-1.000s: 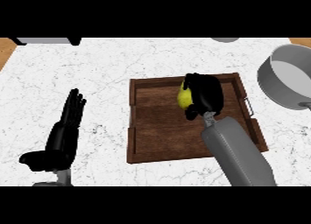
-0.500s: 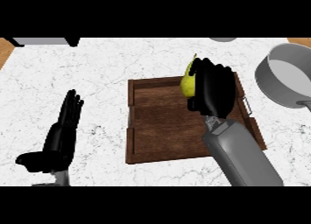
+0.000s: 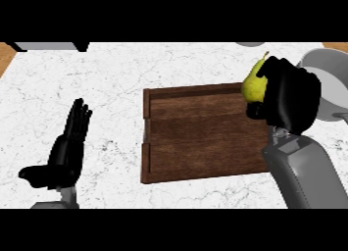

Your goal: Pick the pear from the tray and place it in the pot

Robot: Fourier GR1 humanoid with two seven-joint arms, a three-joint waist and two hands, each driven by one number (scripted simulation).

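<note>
The pear, yellow-green with its stem pointing up, is held in the right hand, whose black fingers are curled round its right side; only the left part of the fruit is seen. The pear is seen above the far right corner of the tray, between the tray and the pot. Whether it is clear of the tray's rim in height cannot be told from this steep view.

The tray is a brown wooden one with raised edges, set on the white marbled counter; its floor is bare. The pot, grey and round, is placed just beside the tray on the right, and is partly hidden by the right hand. Its handle is seen running toward the right edge of the view.

The right forearm is seen coming up from the lower edge over the tray's right side. The left hand is noted at the left of the counter, open, fingers straight, holding nothing, well apart from the tray.
</note>
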